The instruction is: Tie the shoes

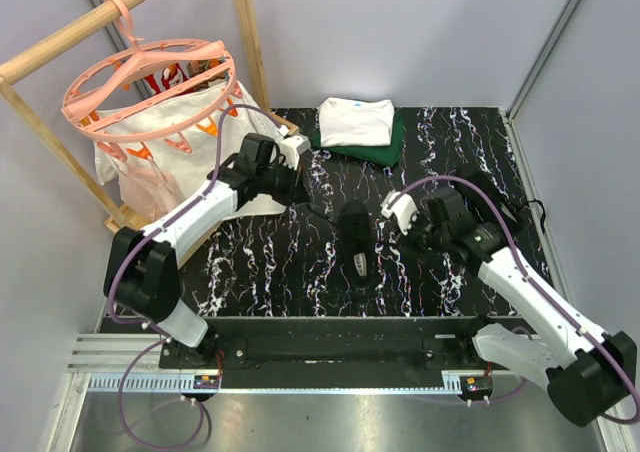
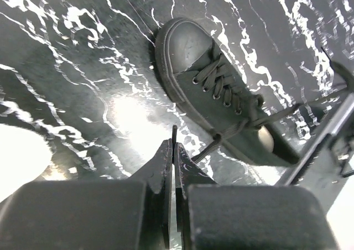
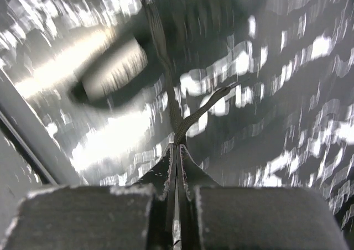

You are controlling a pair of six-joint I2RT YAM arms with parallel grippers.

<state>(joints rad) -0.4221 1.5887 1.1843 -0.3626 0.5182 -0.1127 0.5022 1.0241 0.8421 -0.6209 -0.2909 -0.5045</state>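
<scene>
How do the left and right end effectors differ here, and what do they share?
The left end effector sits left of the sneaker, the right end effector on its right. The left seems to pinch the left lace near its tip; the right grips the right lace farther along, leaving a free end. Both are shut.
</scene>
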